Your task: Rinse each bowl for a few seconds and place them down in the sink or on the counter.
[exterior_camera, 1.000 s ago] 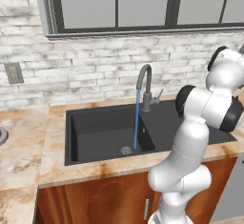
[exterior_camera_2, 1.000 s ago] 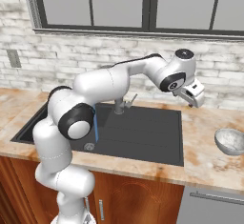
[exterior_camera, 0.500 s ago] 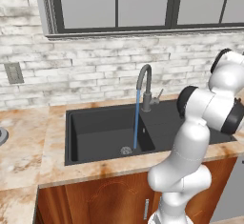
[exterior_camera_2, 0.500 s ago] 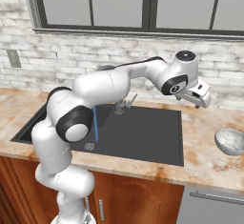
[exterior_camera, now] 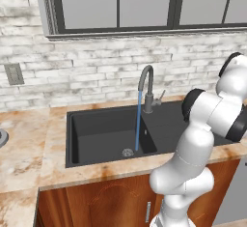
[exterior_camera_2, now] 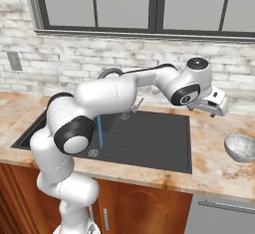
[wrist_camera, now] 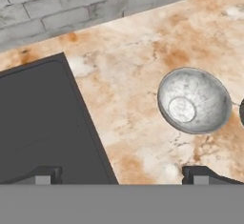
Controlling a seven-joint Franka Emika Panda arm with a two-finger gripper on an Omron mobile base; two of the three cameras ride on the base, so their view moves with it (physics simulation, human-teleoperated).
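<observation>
A pale grey bowl (exterior_camera_2: 241, 147) with a mottled inside stands upright on the marbled counter (exterior_camera_2: 214, 153) to the right of the black sink (exterior_camera_2: 144, 138). In the hand view the same bowl (wrist_camera: 194, 100) lies ahead and to the right, with the sink's corner (wrist_camera: 38, 123) at the left. My gripper (exterior_camera_2: 217, 109) hangs open above the counter, up and to the left of the bowl, with nothing between its fingertips (wrist_camera: 200, 174). Another grey bowl (exterior_camera: 1, 137) is cut by the left edge of the left base view, on the counter left of the sink.
Water runs in a thin blue stream (exterior_camera: 139, 120) from the grey gooseneck tap (exterior_camera: 146, 83) into the deep basin (exterior_camera: 106, 136). A brick wall (exterior_camera_2: 74, 63) and a window stand behind the counter. A dark thing (wrist_camera: 242, 111) pokes in beside the right bowl.
The hand has swung to the right, from over the sink's edge to above the counter, closer to the right bowl. The gripper stays open.
</observation>
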